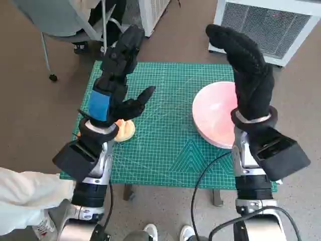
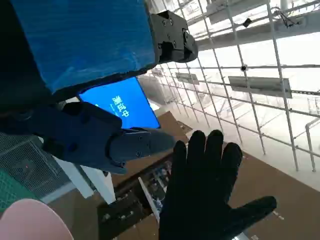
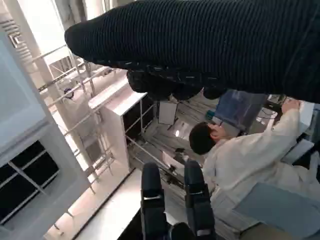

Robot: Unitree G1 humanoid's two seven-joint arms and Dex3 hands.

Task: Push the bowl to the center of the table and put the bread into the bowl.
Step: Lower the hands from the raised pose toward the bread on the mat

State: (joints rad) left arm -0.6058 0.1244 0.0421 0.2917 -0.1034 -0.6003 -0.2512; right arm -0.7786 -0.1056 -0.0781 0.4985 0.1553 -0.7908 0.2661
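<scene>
Both forearms rise from the lower edge of the head view, closest to the camera, each lifted above the table with nothing in its hand. On the robot's left, the left hand (image 1: 119,75), black with blue tape over its back, is raised over the green cutting mat (image 1: 165,140), its fingers stretched out and apart and its thumb sticking out to the side; it holds nothing. Just under that wrist lies the bread (image 1: 125,129), a pale orange-brown piece on the mat near the table's left edge, partly hidden by the arm. On the robot's right, the right hand (image 1: 248,68) in its black knitted glove is also lifted, fingers extended and loose, empty. Below and beside it sits the pink bowl (image 1: 213,113), toward the right side of the mat and partly covered by the gloved wrist. Bowl and bread are well apart, with bare mat between them. In the left wrist view the gloved right hand (image 2: 210,192) shows spread wide, and a pink edge of the bowl (image 2: 30,222) appears in one corner. A person in white (image 3: 250,165) shows in the right wrist view.
</scene>
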